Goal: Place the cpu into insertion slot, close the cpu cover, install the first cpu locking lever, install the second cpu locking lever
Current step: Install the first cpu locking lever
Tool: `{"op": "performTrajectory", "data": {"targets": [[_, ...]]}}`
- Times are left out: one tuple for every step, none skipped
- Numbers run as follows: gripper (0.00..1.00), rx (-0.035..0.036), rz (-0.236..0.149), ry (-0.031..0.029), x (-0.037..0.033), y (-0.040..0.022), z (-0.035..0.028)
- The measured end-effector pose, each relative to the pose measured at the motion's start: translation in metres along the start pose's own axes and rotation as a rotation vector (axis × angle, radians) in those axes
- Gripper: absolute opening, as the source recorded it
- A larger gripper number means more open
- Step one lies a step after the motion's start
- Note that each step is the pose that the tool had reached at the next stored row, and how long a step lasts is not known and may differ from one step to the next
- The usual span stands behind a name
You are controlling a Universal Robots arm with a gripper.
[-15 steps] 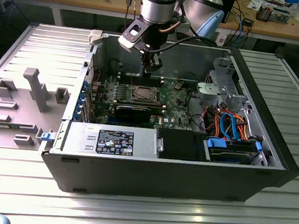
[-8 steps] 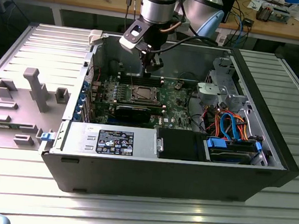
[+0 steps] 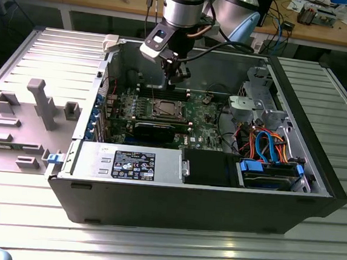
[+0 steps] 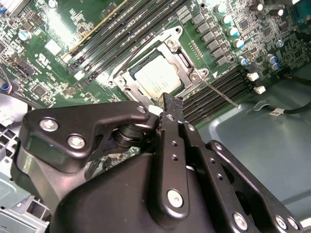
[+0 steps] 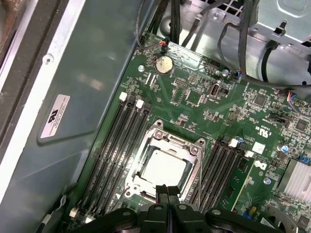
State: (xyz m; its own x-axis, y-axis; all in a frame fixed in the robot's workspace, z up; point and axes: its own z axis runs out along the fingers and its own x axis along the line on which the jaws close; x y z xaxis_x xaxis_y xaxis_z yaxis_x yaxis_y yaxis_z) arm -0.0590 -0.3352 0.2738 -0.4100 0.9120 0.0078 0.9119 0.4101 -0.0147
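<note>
In the second wrist view the end effector (image 4: 172, 100) has its fingers pressed together on nothing, the tip just over the near edge of the cpu (image 4: 158, 80). The cpu lies flat in the insertion slot (image 5: 200, 143), with the cpu cover (image 5: 171, 140) down around it and the chip showing through the window. A thin locking lever (image 4: 221, 93) juts from one corner across the memory slots, apparently unlatched. A lever looks like the step in hand. The joined tip should bear on the rod, not the chip, and push steadily. Beyond lies the green motherboard (image 3: 202, 117) in the computer case (image 3: 186, 198) on the table (image 3: 163, 245).
</note>
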Motion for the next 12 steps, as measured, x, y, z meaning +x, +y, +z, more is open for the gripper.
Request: {"op": "performTrajectory", "data": {"targets": [[0.11, 0.0000, -0.006, -0.0001, 0.0000, 0.0000, 0.0000], [0.11, 0.0001, -0.011, -0.0002, 0.0000, 0.0000, 0.0000], [0.11, 0.0001, -0.017, -0.0003, 0.0000, 0.0000, 0.0000], [0.11, 0.0001, -0.021, -0.0003, 0.0000, 0.0000, 0.0000], [0.11, 0.0002, -0.030, -0.0005, 0.0000, 0.0000, 0.0000], [0.11, 0.0003, -0.036, -0.0006, 0.0000, 0.0000, 0.0000], [0.11, 0.0004, -0.043, -0.0007, 0.0000, 0.0000, 0.0000], [0.11, 0.0004, -0.050, -0.0008, 0.0000, 0.0000, 0.0000], [0.11, 0.0003, -0.055, -0.0008, 0.0000, 0.0000, 0.0000], [0.11, 0.0005, -0.064, -0.0009, 0.0000, 0.0000, 0.0000], [0.11, 0.0005, -0.069, -0.0010, 0.0000, 0.0000, 0.0000], [0.11, 0.0006, -0.074, -0.0011, 0.0000, 0.0000, 0.0000]]}}
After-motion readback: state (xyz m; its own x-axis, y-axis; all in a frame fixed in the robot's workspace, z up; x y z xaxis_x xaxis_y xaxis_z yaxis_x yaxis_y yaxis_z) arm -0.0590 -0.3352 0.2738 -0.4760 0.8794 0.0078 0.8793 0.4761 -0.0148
